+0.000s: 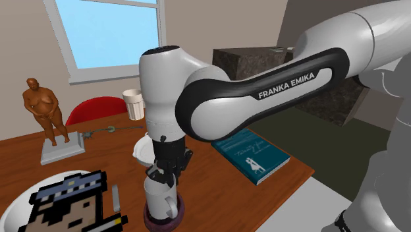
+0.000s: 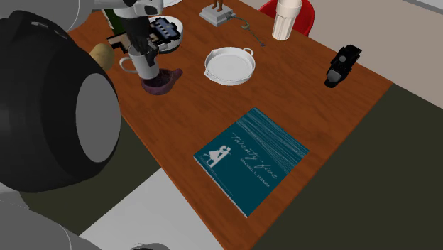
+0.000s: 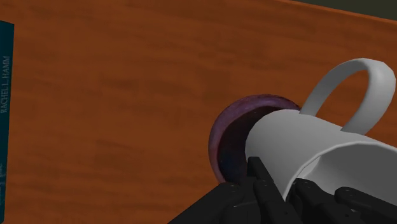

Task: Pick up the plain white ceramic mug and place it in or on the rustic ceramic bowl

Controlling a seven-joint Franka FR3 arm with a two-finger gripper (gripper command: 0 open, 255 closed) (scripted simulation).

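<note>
At shoulder view's lower middle: gripper [image 1: 163,176] jaws pinch rim of white mug [image 1: 158,201]. Mug base sits over small purple bowl [image 1: 179,214]; can't tell if touching. Risk: bowl narrow vs mug, so off-centre release → mug tips, rolls twd teal book [image 1: 252,153] at right.

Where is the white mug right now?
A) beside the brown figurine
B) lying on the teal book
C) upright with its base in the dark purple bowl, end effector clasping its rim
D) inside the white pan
C: the white mug stands with its base inside the dark purple bowl, and the end effector clasps its rim from above.
</note>
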